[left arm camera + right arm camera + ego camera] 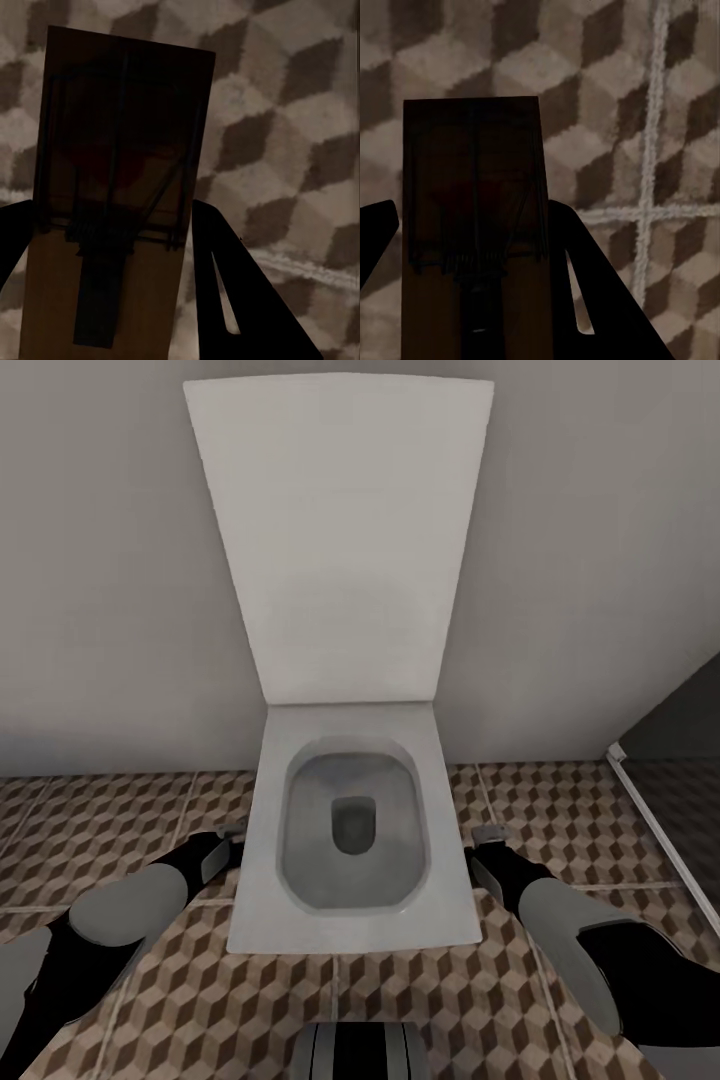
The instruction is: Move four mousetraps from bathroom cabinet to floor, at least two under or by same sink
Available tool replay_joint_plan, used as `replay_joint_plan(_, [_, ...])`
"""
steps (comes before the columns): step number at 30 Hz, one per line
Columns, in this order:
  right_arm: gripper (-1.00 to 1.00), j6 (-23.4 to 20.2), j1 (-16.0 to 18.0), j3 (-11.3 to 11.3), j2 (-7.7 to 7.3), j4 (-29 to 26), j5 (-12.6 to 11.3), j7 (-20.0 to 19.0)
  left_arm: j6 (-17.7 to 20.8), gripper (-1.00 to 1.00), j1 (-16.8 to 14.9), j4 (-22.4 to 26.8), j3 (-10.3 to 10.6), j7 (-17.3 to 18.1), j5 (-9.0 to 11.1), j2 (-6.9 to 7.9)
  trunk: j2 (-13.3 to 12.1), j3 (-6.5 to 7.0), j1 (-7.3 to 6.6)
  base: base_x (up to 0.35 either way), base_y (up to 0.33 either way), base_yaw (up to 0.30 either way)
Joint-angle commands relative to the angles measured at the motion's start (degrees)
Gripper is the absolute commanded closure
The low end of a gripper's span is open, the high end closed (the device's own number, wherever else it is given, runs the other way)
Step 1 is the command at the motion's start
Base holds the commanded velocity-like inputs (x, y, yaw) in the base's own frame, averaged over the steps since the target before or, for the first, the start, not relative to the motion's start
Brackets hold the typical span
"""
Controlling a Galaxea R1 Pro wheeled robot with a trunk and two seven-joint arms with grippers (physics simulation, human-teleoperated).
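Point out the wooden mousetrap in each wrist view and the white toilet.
Left-held wooden mousetrap [112, 195], left wrist view: wire spring.
Right-held wooden mousetrap [472, 187], right wrist view: board centre.
White toilet [460, 920], head view: rim.

I see a flat tan wooden mousetrap [112, 187] with dark wire, matt; a second matt brown wooden mousetrap [472, 225]; matt cube-patterned tiled floor [560, 820]; a smooth glossy white ceramic toilet [350, 830].
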State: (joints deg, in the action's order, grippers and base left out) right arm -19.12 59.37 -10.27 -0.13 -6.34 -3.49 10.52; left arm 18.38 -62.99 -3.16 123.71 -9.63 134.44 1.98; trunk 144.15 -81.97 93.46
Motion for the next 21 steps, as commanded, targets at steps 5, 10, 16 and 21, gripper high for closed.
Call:
replay_joint_plan(5, [1.00, -0.39, 0.01, -0.46, -0.10, -0.53, -0.38, 0.20, -0.15, 1.00, -0.03, 0.00, 0.54, -0.13, 0.56, -0.12, 0.01, -0.04, -0.01, 0.002, 0.000, 0.005])
replay_joint_plan(10, [1.00, -0.46, -0.01, -0.46, -0.05, -0.83, -0.38, 0.38, -0.18, 1.00, -0.03, 0.05, 0.55, -0.13, 0.56, -0.20, 0.01, -0.04, -0.01, 0.000, 0.000, 0.185])
replay_joint_plan(16, [1.00, -0.46, 0.02, -0.46, 0.08, -0.87, -0.38, 0.37, -0.18, 1.00, -0.03, 0.07, 0.57, -0.13, 0.56, -0.23, 0.01, -0.04, -0.01, 0.000, 0.000, 0.049])
replay_joint_plan(21, [1.00, -0.44, 0.03, -0.46, -0.14, -0.95, -0.38, 0.55, -0.18, 1.00, -0.03, 0.08, 0.57, -0.13, 0.56, -0.23, 0.01, -0.04, -0.01, 0.000, 0.000, 0.005])
